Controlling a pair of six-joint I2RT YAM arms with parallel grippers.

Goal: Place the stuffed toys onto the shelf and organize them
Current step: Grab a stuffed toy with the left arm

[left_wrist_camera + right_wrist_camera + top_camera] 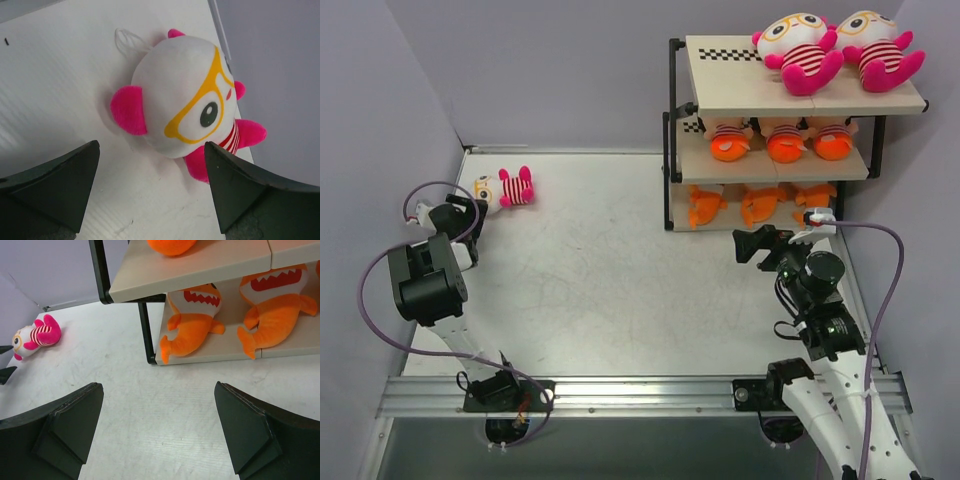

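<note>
Lying crosswise before the spread left hand (151, 146), pink-limbed toy (505, 188), head left, feet toward the shelf (720, 62).

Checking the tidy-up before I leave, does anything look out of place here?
Yes. One glasses toy lies on the table near the far left wall, off the shelf, whose top tier holds only two of its kind. The open left end effector hovers by it.

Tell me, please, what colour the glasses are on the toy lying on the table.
The glasses are yellow, shown best in the left wrist view.
</note>
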